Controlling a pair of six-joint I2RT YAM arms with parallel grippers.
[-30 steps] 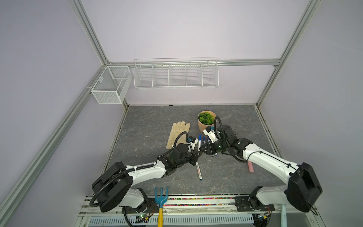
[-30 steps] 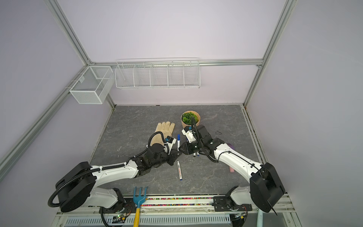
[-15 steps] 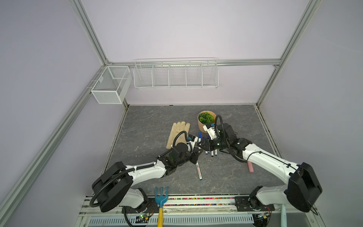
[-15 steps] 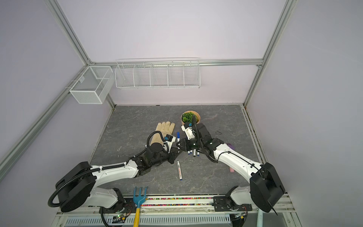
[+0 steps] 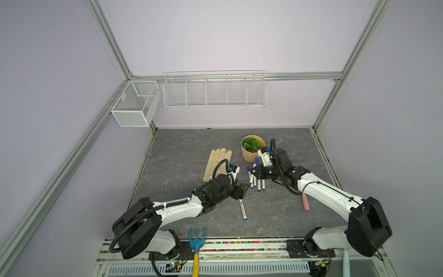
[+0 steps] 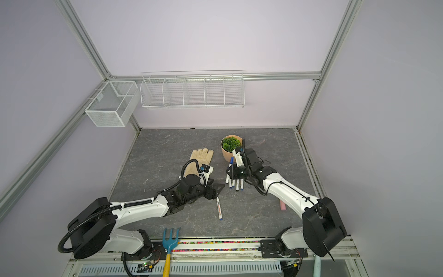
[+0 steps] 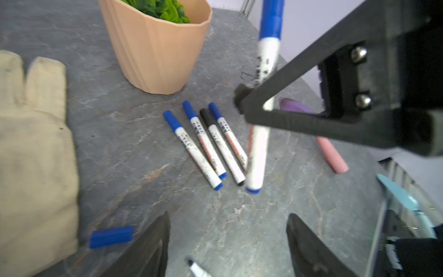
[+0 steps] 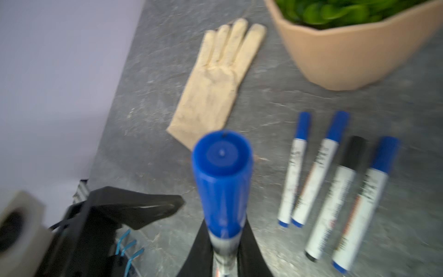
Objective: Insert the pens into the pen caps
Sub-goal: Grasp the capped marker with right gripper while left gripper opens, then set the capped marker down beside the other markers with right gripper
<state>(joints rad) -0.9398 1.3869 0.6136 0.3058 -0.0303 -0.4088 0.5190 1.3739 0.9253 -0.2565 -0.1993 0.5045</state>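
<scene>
Your right gripper (image 5: 257, 173) is clamped on a blue-capped pen (image 7: 267, 60), cap up, held clear of the table. Your left gripper (image 7: 227, 217) is spread wide with nothing in it. Four capped pens (image 7: 208, 144), three blue and one black, lie side by side at six o'clock from the plant pot (image 5: 249, 157). The bare pen (image 5: 242, 209) lies at six o'clock from your left gripper. A loose blue cap (image 7: 111, 237) rests just beside the glove (image 7: 31, 156)

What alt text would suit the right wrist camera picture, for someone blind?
A blue-capped pen, clamped in the right gripper, points its cap at the camera. Beyond it on the grey table are four capped pens, a beige glove and a potted plant.
</scene>
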